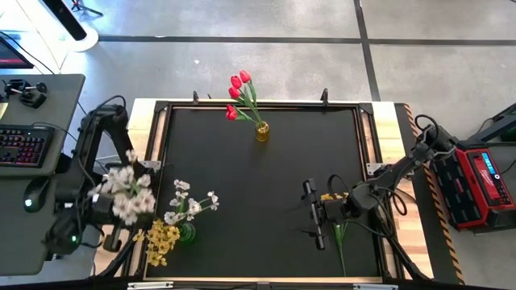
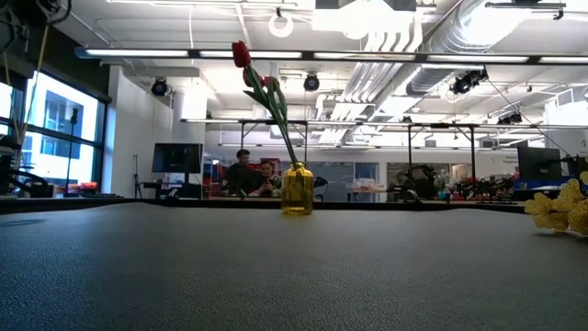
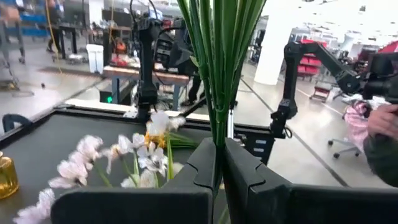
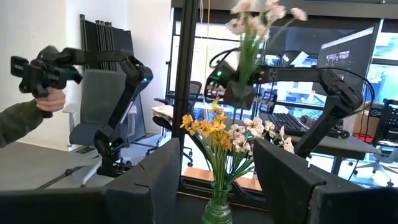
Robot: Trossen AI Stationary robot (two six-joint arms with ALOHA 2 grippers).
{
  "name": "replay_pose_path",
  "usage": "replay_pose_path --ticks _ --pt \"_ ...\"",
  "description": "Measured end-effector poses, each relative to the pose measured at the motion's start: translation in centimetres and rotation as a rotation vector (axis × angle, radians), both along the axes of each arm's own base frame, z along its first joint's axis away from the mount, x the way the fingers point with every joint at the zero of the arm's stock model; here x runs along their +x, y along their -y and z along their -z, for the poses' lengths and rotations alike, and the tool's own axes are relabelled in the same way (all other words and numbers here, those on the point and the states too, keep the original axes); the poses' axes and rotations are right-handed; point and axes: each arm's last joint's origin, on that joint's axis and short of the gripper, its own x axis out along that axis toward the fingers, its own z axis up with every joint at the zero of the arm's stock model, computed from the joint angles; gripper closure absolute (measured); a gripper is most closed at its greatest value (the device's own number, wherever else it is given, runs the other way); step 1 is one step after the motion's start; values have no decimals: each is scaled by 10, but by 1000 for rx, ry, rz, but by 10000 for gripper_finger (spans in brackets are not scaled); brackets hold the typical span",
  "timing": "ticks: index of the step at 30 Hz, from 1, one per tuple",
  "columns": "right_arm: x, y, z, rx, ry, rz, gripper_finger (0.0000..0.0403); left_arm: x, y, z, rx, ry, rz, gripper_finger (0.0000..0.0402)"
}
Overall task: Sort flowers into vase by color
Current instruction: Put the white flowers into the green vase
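Black counter (image 1: pixel 266 185). Left end effector (image 3: pixel 219 163) clenched on green stems of white blossom spray (image 1: pixel 125 192), held up at left edge. Right end effector (image 1: pixel 316 213) released, low, right-centre. Red tulips (image 1: pixel 239 95) upright in yellow vase (image 1: pixel 262 131), far centre. Yellow and white blossoms (image 1: pixel 173 221) in green vase (image 1: pixel 187 234), near left.

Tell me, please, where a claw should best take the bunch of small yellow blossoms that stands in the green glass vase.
Probably at the bare green stems just above the mouth of the green glass vase, below the small yellow blossoms. Come level from the open right claw's side: the stems stand nearly upright there, and white blossoms crowd the heads.
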Motion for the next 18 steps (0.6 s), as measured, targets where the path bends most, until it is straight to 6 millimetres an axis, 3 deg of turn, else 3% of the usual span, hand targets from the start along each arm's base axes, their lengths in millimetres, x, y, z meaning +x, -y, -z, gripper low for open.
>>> replay_pose_path --ticks 4,10,18 --pt "0 0 0 -2 0 0 214 2 4 32 -69 8 -16 401" --pt "0 1 -2 3 17 3 214 12 -8 84 -197 11 -71 401" --pt "0 1 -2 6 20 3 214 9 -14 101 -191 12 -59 401"
